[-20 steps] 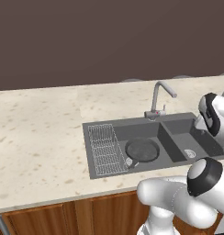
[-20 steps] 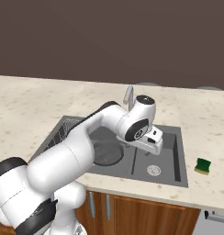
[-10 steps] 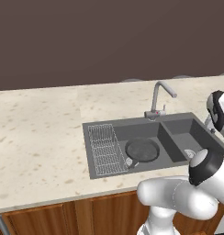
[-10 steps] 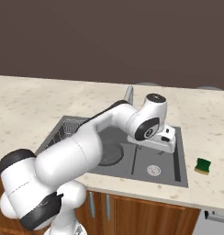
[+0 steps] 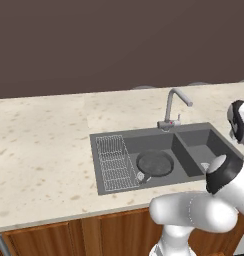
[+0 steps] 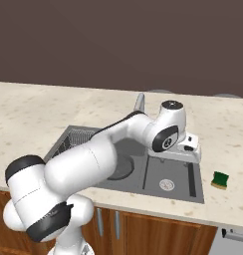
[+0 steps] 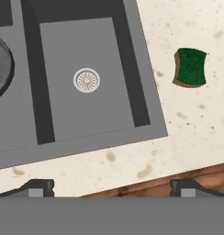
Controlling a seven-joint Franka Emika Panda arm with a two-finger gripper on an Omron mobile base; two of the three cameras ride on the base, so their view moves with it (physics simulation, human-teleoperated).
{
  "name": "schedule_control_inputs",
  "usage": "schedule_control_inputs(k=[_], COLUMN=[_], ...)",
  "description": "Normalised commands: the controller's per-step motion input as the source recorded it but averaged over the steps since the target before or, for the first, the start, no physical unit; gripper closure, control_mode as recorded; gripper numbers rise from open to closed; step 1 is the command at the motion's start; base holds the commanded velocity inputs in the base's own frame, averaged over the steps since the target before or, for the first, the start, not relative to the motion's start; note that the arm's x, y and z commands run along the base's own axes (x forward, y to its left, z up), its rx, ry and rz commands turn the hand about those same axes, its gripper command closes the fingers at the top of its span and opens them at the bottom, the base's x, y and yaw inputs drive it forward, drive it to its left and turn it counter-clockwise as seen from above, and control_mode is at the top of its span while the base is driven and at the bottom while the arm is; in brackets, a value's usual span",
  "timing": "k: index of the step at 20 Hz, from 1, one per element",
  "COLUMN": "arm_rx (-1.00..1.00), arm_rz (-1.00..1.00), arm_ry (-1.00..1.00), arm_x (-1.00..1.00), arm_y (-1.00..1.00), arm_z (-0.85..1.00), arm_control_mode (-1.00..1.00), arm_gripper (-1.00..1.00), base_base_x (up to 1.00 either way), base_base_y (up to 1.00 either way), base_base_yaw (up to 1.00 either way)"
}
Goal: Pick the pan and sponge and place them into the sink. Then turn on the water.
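Left base view
- Pan: lies flat in the left basin of the sink, just right of the wire rack, with its short handle pointing toward the rack's front corner.
- Faucet: stands on the sink's back rim, spout curving to the right over the divider.
- Arm: rises at the lower right and covers part of the right basin.

Right base view
- Sponge: on the counter, right of the sink and apart from its edge.
- Hand: held above the right basin near the sink's front rim; from here I cannot tell how the fingers stand.

Hand view
- Gripper: fingers spread wide apart, nothing between them, over the counter's front strip.
- Sponge: green face up, on the counter beyond the sink's right rim.
- Drain: round, in the middle of the right basin.
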Motion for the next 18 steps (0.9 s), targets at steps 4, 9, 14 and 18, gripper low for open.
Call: schedule_control_inputs(k=[4, 9, 14, 18], arm_rx=[-0.08, -0.09, 0.0, 0.09], arm_rz=[0.01, -0.03, -0.06, 0.0], arm_ry=[0.0, 0.04, 0.08, 0.02], arm_x=[0.14, 0.11, 0.1, 0.09], arm_y=[-0.31, -0.25, -0.32, -0.31], arm_z=[0.0, 0.09, 0.01, -0.05], arm_control_mode=[-1.0, -1.0, -1.0, -1.0], arm_gripper=[-1.0, -1.0, -1.0, -1.0], base_base_x=[0.0, 0.0, 0.0, 0.0], base_base_y=[0.0, 0.0, 0.0, 0.0], base_base_yaw=[0.0, 0.0, 0.0, 0.0])
